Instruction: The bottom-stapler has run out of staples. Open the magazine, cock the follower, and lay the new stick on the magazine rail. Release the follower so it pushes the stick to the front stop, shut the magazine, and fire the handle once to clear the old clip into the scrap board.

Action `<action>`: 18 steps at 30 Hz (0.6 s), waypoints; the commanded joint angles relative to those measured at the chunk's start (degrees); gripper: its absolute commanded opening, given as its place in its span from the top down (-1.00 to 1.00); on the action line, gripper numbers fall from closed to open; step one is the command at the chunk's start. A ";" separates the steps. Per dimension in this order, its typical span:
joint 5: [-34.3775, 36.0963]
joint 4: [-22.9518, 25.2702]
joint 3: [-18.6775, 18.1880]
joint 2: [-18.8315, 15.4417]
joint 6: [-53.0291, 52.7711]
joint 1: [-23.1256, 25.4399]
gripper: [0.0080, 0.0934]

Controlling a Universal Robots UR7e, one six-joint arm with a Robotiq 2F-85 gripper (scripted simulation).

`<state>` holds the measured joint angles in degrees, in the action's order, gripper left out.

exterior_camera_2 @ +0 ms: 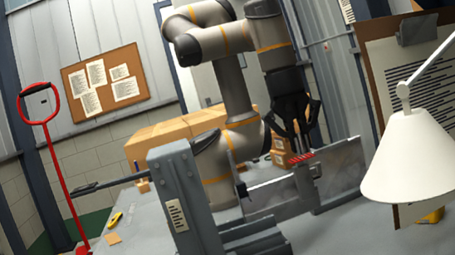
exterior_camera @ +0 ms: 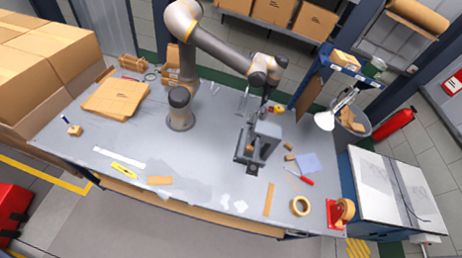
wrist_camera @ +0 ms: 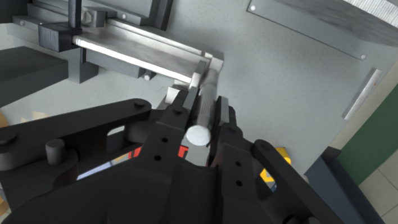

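Note:
On the middle of the bench stands the grey bottom-stapler point(exterior_camera: 258, 142) point(exterior_camera_2: 196, 217), with its long dark handle point(exterior_camera_2: 106, 184) reaching away from the post and its magazine rail point(wrist_camera: 132, 57) point(exterior_camera_2: 272, 195) running out toward the back. A knurled metal follower knob point(wrist_camera: 203, 112) at the rear end of the rail is clamped in my closed gripper point(wrist_camera: 204, 105) point(exterior_camera_2: 300, 144) point(exterior_camera: 262, 109), which hangs straight down over it. A red tab point(exterior_camera_2: 301, 159) shows just under the fingers. The staple stick point(wrist_camera: 362, 93) lies on the bench off to the side.
A steel bracket plate point(exterior_camera_2: 341, 168) stands right behind the rail's end. A white lamp shade point(exterior_camera_2: 414, 162) on a thin arm hangs close by, with a clipboard point(exterior_camera_2: 423, 93) behind it. Tape rolls point(exterior_camera: 300, 205), a red-handled screwdriver point(exterior_camera: 299, 175) and cardboard scraps litter the bench's near side.

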<state>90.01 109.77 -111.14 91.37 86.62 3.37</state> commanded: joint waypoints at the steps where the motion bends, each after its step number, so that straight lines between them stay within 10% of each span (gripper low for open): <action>1: -0.01 0.03 0.03 0.02 0.00 0.01 0.96; 18: -0.01 0.03 0.03 0.02 0.00 0.01 0.17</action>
<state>90.00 109.77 -111.14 91.36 86.62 3.38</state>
